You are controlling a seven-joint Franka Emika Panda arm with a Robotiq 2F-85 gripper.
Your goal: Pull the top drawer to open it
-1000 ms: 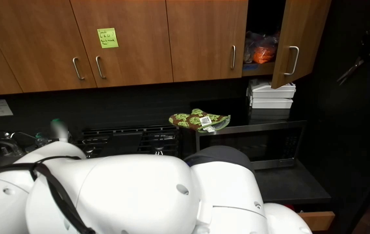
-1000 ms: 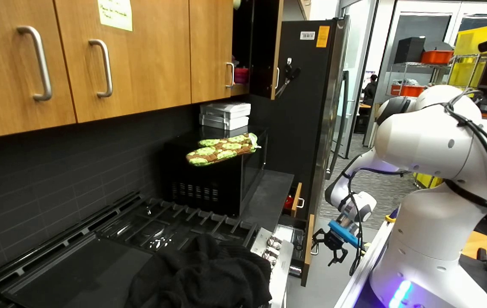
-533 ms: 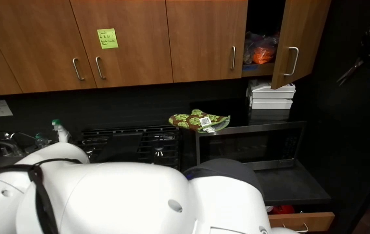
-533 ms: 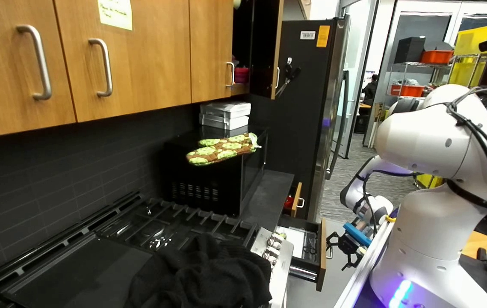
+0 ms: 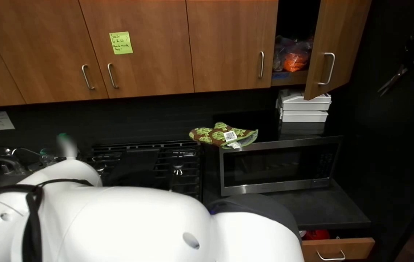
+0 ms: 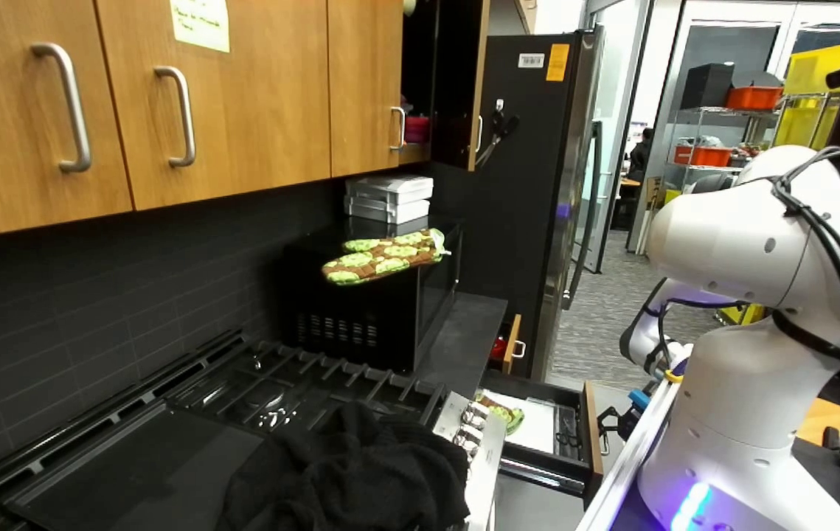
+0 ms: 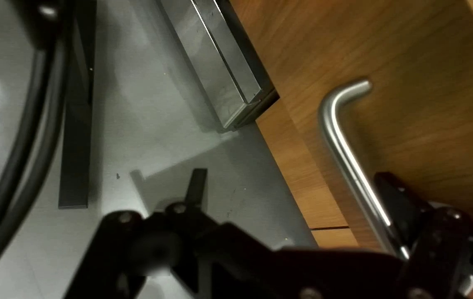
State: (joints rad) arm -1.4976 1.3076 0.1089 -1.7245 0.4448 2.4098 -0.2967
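Note:
The wooden-fronted top drawer [image 6: 593,435] stands pulled well out beside the stove in an exterior view. Its interior shows a green-brown cloth item [image 6: 504,414] and a white sheet [image 6: 537,428]. In the wrist view, the drawer front [image 7: 419,104] fills the right side with its silver handle [image 7: 348,162]. My gripper [image 7: 292,174] has its jaws spread wide. One finger [image 7: 394,195] is between the handle bar and the drawer front; the other finger [image 7: 197,187] is far out over the floor. In an exterior view, the gripper [image 6: 615,424] is at the handle, partly hidden by the rail.
A smaller drawer [image 5: 354,247] with a red thing inside stands partly open below the counter. The silver rail [image 6: 622,464] of the robot's base stands close to the drawer front. A black cloth [image 6: 361,472] lies on the stove. A microwave [image 5: 279,163] carries an oven mitt [image 5: 216,134].
My gripper and the drawer have moved out from the cabinet toward the robot's base. More of the drawer's inside shows. The arm has drawn back in an exterior view.

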